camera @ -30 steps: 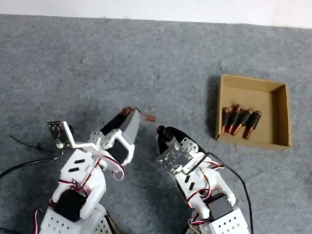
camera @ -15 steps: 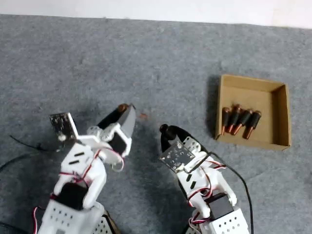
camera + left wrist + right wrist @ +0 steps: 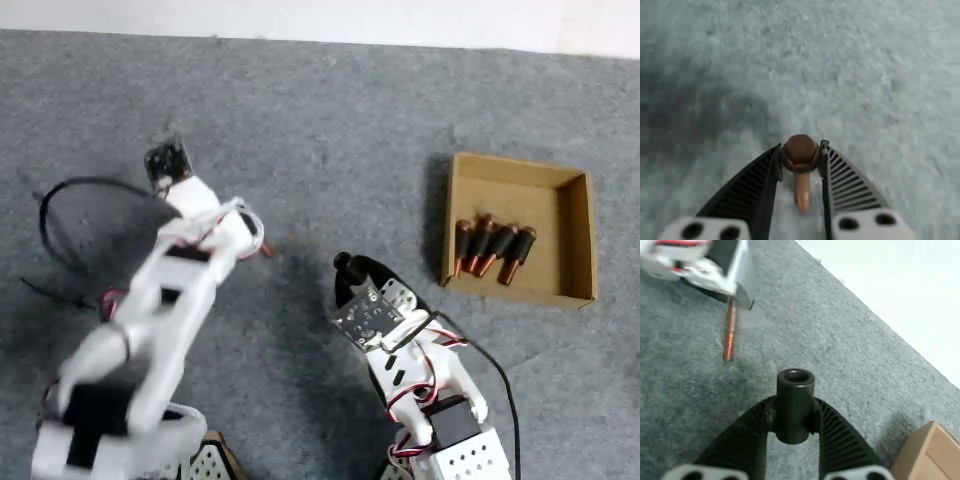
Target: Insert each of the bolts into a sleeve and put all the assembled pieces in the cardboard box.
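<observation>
Bolt [image 3: 800, 155] and fingers meet at the very tip of the left gripper [image 3: 800, 146]. The copper-coloured head is pinched between the two black fingertips, and the jaws are parted only by the head's width. The shank shows in the gap between them. In the right wrist view the same bolt [image 3: 730, 330] juts free of that gripper, its threaded end close over the grey table [image 3: 350, 130]. In the high view the bolt [image 3: 265, 250] shows as a small copper tip left of the scene's middle, apart from the sleeve to its right.

The black sleeve [image 3: 795, 390] is clamped in the right gripper [image 3: 793, 412]. Both fingers are closed about its lower half, and its open bore faces out past the tips. In the high view the sleeve [image 3: 345, 266] sits at the far end of the right arm [image 3: 410, 350], between the bolt and the cardboard box [image 3: 590, 235]. The box lies to the right, well apart from both grippers, with four assembled pieces [image 3: 492, 248] side by side near its left wall.

The left arm [image 3: 160, 300] is stretched long from its base at the near left, slanting far and right, with its wrist turned toward the middle. The right arm is folded short over its base at the near middle, its gripper pointing far and slightly left
</observation>
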### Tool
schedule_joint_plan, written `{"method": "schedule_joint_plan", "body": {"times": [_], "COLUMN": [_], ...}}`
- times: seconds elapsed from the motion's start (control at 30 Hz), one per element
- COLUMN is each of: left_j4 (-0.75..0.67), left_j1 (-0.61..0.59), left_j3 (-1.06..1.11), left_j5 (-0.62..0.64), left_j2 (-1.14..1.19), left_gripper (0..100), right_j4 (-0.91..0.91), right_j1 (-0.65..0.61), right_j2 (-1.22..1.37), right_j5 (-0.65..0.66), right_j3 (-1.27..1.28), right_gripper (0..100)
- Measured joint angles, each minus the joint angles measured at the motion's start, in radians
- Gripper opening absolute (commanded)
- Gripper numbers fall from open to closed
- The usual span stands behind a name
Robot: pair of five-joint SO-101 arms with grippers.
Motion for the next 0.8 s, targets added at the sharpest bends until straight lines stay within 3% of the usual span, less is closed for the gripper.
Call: {"method": "schedule_joint_plan", "body": {"times": [0.13, 0.4, 0.8], "left_j4": [0.0, -0.002, -0.002], "left_j1": [-0.026, -0.049, -0.066], "left_j3": [-0.112, -0.183, -0.219], "left_j5": [-0.003, -0.003, -0.005], "left_j2": [0.18, 0.322, 0.362], "left_gripper": [0, 0, 0], "right_j4": [0.0, 0.0, 0.0], "right_j1": [0.0, 0.0, 0.0], "right_j2": [0.0, 0.0, 0.0], "right_j5": [0.0, 0.0, 0.0], "right_j3": [0.0, 0.0, 0.0], "right_gripper": [0.5, 0.5, 0.5]}}
